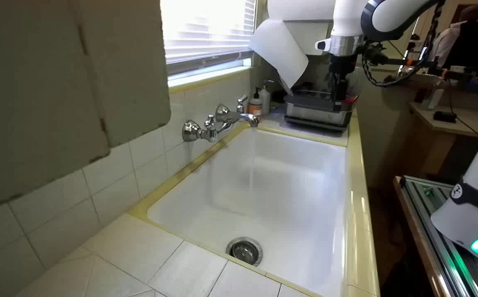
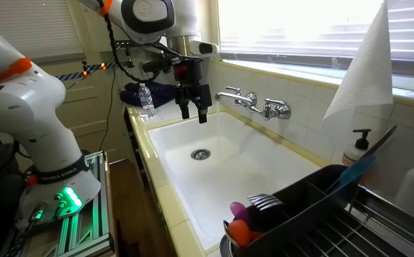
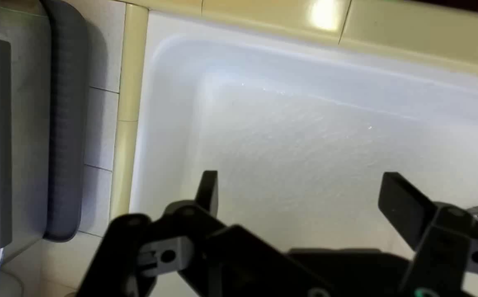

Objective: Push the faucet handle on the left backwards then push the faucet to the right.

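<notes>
The chrome faucet is on the tiled wall. Its spout (image 1: 249,119) (image 2: 235,97) reaches over the white sink (image 1: 296,198) (image 2: 282,185) (image 3: 288,136), with a thin stream of water running from it. One lever handle (image 1: 210,123) (image 2: 232,88) is nearer the drain. Another lever handle (image 1: 241,103) (image 2: 274,102) is nearer the dish rack. My gripper (image 1: 340,97) (image 2: 194,116) (image 3: 300,187) is open and empty. It points down over the sink, apart from the faucet, on the robot's side of the spout. The faucet is out of the wrist view.
A dish rack (image 1: 317,113) (image 2: 314,214) (image 3: 28,136) with utensils stands at one sink end. Soap bottles (image 1: 255,104) (image 2: 357,148) and hanging paper towel (image 1: 282,51) (image 2: 365,67) are near it. A water bottle (image 2: 146,100) stands at the opposite end. A cabinet (image 1: 65,82) overhangs the counter.
</notes>
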Tool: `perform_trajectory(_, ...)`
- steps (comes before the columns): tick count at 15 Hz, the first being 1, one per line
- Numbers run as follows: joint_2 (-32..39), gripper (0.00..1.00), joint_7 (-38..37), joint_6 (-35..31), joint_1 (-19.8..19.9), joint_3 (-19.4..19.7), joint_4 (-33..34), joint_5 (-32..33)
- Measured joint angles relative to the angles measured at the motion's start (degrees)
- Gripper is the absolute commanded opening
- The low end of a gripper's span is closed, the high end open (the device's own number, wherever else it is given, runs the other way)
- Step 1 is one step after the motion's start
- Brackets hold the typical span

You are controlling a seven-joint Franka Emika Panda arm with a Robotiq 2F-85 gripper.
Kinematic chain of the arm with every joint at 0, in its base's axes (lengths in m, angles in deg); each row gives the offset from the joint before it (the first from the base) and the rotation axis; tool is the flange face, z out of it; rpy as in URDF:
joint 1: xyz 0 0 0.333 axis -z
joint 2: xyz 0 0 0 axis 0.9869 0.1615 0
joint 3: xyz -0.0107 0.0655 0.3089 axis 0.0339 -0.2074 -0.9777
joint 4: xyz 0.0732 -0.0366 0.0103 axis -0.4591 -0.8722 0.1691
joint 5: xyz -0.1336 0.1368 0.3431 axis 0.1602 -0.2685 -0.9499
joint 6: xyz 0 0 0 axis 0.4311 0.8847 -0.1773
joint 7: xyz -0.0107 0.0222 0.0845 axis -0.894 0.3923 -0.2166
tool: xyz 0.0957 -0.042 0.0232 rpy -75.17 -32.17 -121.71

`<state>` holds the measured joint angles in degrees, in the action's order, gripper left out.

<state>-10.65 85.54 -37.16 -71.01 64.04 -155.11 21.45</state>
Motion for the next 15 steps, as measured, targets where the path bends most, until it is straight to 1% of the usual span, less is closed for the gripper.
perform_trajectory(8, 0.00, 1.00, -0.11, 0.00, -0.01, -0.01, 0.01, -0.20)
perform_trajectory(10, 0.30, 1.00, -1.23, 0.00, -0.29, -0.27, 0.52, -1.05)
perform_trajectory(12, 1.63, 1.00, -1.84, -0.02, -1.66, -0.74, 2.38, -4.49)
perform_trajectory(15, 5.62, 1.00, -2.34, -1.63, -4.76, -2.27, 6.96, -10.13)
